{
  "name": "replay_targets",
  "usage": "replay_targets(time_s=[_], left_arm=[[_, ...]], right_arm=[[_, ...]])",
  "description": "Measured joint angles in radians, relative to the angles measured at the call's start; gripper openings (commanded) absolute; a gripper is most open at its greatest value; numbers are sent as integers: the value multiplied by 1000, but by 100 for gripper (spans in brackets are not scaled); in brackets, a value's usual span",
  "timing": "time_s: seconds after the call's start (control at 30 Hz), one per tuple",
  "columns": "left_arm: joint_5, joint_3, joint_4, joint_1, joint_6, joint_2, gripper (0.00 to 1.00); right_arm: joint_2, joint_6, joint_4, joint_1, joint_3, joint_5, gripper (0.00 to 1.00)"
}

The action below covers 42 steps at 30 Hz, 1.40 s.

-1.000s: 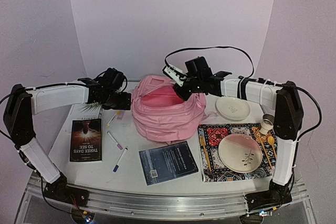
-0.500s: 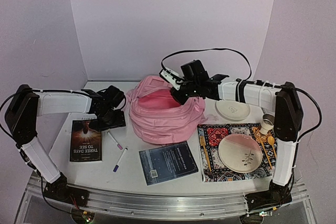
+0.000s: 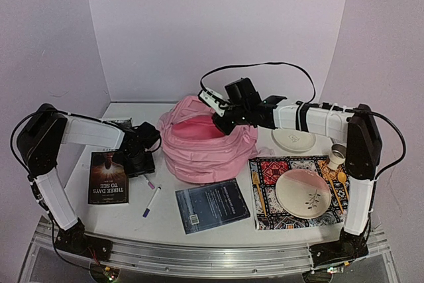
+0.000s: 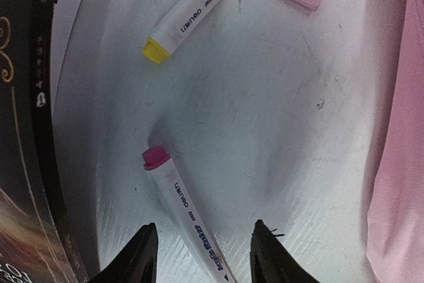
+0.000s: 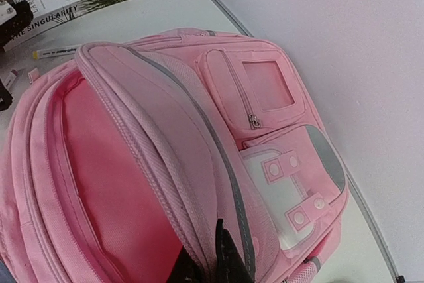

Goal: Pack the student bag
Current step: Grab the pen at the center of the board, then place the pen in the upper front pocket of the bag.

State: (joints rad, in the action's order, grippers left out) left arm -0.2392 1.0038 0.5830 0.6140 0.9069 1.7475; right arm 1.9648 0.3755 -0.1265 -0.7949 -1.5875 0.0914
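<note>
The student bag [image 3: 209, 147] lies in the middle of the desk [image 3: 165, 220], towards the back, with its main compartment gaping open and the pink lining showing. The right jaws are pressed together on the zipped rim of that opening, on the flap that carries the front pockets; the fabric seems pinched between them, though only their tips show at the bottom of the right wrist view. The left jaws stand apart, low over the desk just left of the bag, with a pink-capped marker [image 4: 189, 213] lying between them and touching neither. A yellow-capped marker [image 4: 199, 11] lies a little beyond it, and the edge of the black book "Three Days to See" [image 3: 108, 177] runs alongside. Near the front edge lie a dark blue book [image 3: 212, 205] and another marker [image 3: 152, 201]. To the right, a patterned placemat [image 3: 265, 170] carries a pink-and-cream plate [image 3: 303, 192]
</note>
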Motion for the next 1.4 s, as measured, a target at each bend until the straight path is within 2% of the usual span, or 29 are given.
replay_targets(time_s=[0.17,0.33,0.5,0.67,0.9,1.07,1.4], left_arm=[[3,-11,-12,0,11,25,28],[-6,-16,-4,-4,10,23,8],[1,-17,-8,-14,10,14,1],[37,-16,-16,-28,12,-16,0],[121,17,-42,-41,20,-139,0],[255,30,-119,-43,49,-200,0],[504,30,-340,-43,197,-204,0]], right_arm=[[0,-3,0,-6,0,0,0],[0,-3,0,-9,0,2,0],[0,-3,0,-9,0,3,0],[0,-3,0,-9,0,3,0],[0,-3,0,-17,0,7,0],[0,-5,0,-25,0,10,0],[0,-17,0,-46,0,25,0]])
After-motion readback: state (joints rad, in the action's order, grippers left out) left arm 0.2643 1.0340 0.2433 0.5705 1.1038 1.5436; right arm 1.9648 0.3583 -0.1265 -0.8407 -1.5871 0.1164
